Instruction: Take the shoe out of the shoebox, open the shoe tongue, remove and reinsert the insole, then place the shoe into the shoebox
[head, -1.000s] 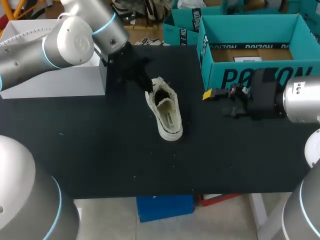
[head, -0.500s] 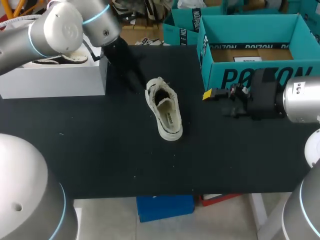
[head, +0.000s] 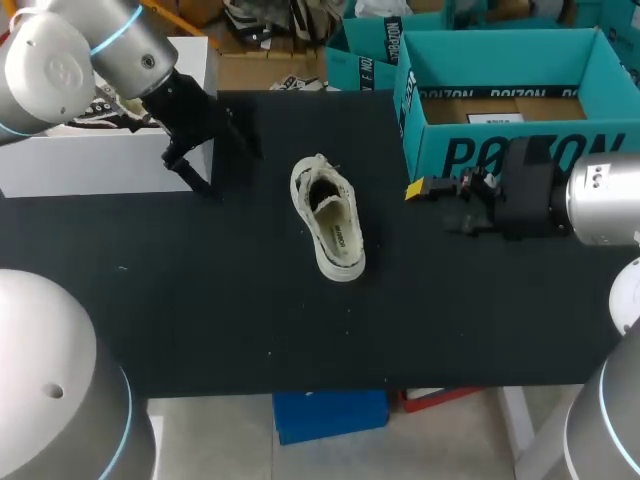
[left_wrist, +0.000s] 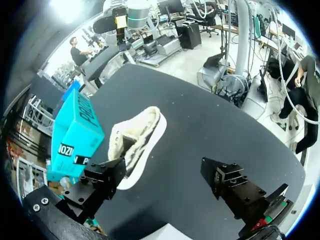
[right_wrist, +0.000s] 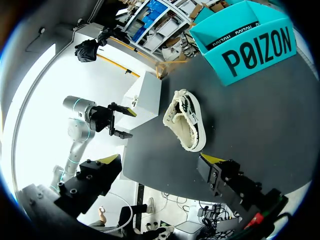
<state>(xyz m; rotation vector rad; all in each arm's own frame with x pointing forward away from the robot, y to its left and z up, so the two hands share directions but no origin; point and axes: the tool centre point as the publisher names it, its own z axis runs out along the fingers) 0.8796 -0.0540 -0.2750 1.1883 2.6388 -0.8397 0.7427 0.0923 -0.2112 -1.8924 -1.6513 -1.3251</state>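
The shoe (head: 330, 222) stands on its sole in the middle of the desk (head: 200, 300), outside the teal shoebox (head: 500, 150). Its long axis runs from the far edge to the near one, heel nearest the front. It lies between my arms: the left gripper (left_wrist: 164, 175) off its toe side by the white box (head: 100, 165), the right gripper (right_wrist: 159, 170) level with its middle and, I judge, slightly closer. Both grippers are spread wide, holding nothing.
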